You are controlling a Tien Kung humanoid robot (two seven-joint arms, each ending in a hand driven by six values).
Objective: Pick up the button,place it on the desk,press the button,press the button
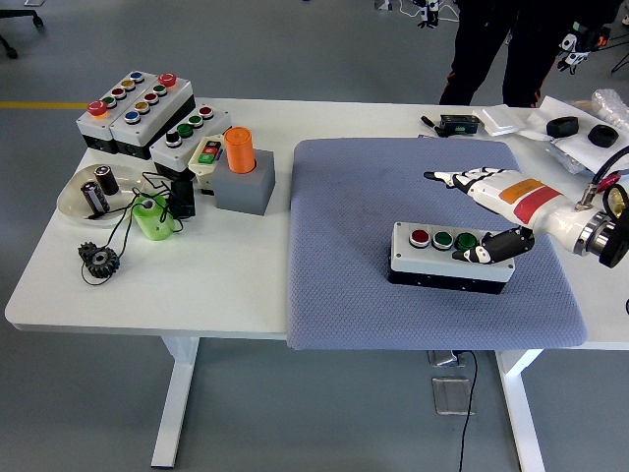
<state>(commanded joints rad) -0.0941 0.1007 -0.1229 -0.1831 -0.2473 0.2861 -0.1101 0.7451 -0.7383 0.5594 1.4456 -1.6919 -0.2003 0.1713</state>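
A grey button box (pixel 447 257) with a red and two green buttons lies flat on the blue-grey mat (pixel 373 197), right of centre. My right hand (pixel 479 211) hovers over the box's right end with its fingers spread and raised toward the far side. Its black thumb (pixel 488 249) is in the air above the box near the rightmost buttons. The hand grips nothing. My left arm is out of view.
At the far left stand several more button boxes (pixel 147 108), a grey block with an orange cylinder (pixel 240 149), a dish with batteries (pixel 93 192), a green roll (pixel 152 216) and a black gear (pixel 98 260). A person stands at the far right; small items lie at the right edge.
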